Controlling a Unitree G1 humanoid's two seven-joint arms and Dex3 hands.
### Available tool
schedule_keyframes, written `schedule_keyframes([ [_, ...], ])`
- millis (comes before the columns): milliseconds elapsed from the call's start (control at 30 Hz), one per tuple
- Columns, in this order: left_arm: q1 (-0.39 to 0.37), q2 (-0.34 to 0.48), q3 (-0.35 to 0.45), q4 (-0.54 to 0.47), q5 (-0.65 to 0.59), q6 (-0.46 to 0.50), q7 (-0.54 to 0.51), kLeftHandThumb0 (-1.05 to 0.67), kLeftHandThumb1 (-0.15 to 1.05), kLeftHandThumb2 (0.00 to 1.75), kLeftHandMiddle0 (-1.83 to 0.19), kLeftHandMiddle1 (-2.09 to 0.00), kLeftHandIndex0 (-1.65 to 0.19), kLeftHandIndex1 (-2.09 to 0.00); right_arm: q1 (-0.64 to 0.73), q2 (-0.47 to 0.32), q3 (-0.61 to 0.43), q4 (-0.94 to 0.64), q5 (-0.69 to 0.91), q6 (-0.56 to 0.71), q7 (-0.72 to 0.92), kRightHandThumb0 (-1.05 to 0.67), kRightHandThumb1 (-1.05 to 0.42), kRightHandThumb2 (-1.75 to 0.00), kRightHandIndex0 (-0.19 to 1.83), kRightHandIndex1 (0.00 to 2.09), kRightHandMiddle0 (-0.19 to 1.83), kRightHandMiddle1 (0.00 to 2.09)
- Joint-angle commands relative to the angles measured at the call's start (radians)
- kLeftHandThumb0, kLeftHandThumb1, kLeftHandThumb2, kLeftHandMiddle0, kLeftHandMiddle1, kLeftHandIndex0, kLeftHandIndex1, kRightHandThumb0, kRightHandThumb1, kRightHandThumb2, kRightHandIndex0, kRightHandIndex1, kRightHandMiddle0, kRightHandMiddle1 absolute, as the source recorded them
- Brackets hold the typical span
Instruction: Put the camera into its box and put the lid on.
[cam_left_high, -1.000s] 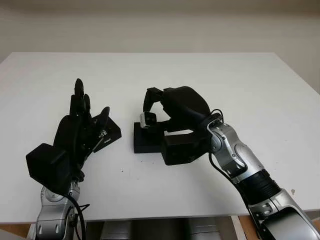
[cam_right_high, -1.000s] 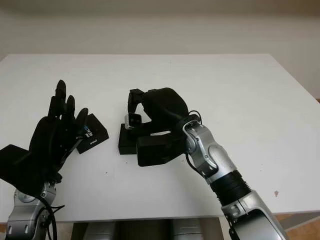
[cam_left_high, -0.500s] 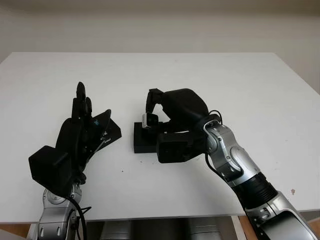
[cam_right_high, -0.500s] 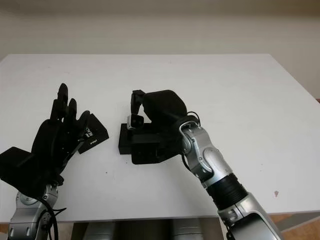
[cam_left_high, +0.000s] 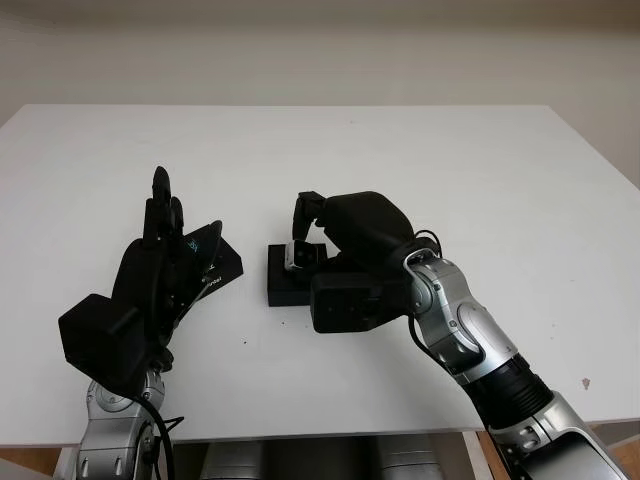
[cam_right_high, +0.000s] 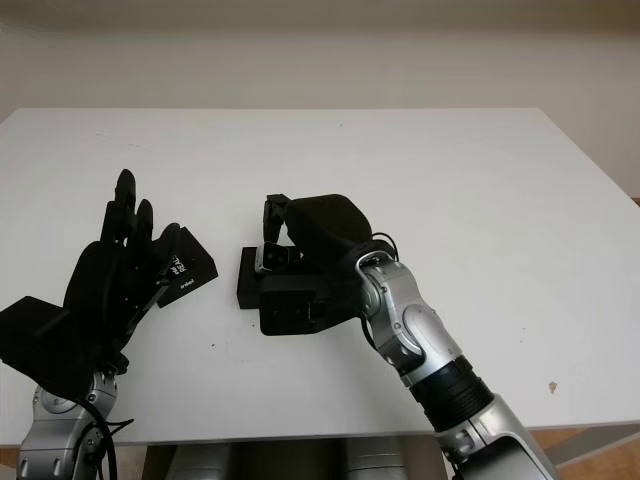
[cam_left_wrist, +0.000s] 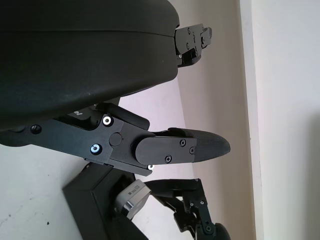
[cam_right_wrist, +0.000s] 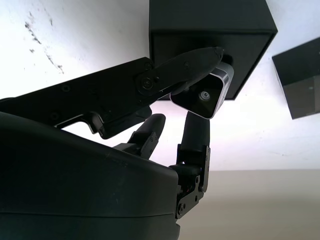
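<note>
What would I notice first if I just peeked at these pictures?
Mid-table, the right hand pinches a small silver camera right over the open black box. On the table's left side, the left hand is open, just in front of the black lid lying on the white table.

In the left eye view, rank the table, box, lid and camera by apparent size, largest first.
1. table
2. box and lid: both partly hidden by hands, so too close to rank
3. camera, gripped by the right hand
</note>
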Motion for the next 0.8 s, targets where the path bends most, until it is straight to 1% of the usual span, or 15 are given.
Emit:
schedule_keyframes([
  [0, -0.001, -0.007, -0.004, -0.02, 0.001, 0.003, 0.007, -0.59, 1.05, 0.39, 0.17, -0.05, 0.19, -0.03, -0.002, -0.002, 0.0, -0.03, 0.002, 0.004, 0.008, -0.4, -1.05, -0.09, 0.5, 0.56, 0.41, 2.09],
  [133, 0.002, -0.01, -0.009, -0.022, 0.005, 0.0, 0.011, -0.59, 1.05, 0.39, 0.17, -0.06, 0.19, -0.03, -0.003, -0.007, 0.005, -0.032, -0.003, 0.0, 0.019, -0.4, -1.05, -0.1, 0.49, 0.58, 0.4, 2.09],
  [333, 0.009, -0.012, -0.012, -0.026, 0.01, -0.004, 0.013, -0.59, 1.05, 0.39, 0.17, -0.05, 0.19, -0.04, -0.008, -0.017, 0.018, -0.025, -0.011, -0.008, 0.029, -0.39, -1.05, -0.09, 0.46, 0.68, 0.44, 2.09],
  [533, 0.013, -0.016, -0.012, -0.03, 0.009, -0.005, 0.015, -0.59, 1.05, 0.39, 0.17, -0.05, 0.19, -0.03, -0.02, -0.031, 0.039, -0.009, -0.038, -0.019, 0.032, -0.39, -1.05, -0.07, 0.4, 0.69, 0.39, 2.09],
  [600, 0.014, -0.018, -0.013, -0.029, 0.01, -0.008, 0.015, -0.59, 1.05, 0.4, 0.17, -0.05, 0.19, -0.03, -0.027, -0.037, 0.052, -0.002, -0.064, -0.018, 0.039, -0.41, -1.05, -0.09, 0.36, 0.65, 0.33, 2.07],
  [667, 0.014, -0.019, -0.014, -0.029, 0.01, -0.011, 0.016, -0.6, 1.05, 0.39, 0.17, -0.05, 0.19, -0.03, -0.033, -0.041, 0.063, 0.007, -0.088, -0.021, 0.032, -0.42, -1.04, -0.09, 0.37, 0.65, 0.3, 2.03],
  [767, 0.017, -0.019, -0.017, -0.031, 0.02, -0.017, 0.021, -0.6, 1.05, 0.4, 0.17, -0.06, 0.19, -0.04, -0.038, -0.043, 0.08, 0.011, -0.129, -0.013, 0.029, -0.44, -1.03, -0.07, 0.38, 0.65, 0.29, 1.96],
])
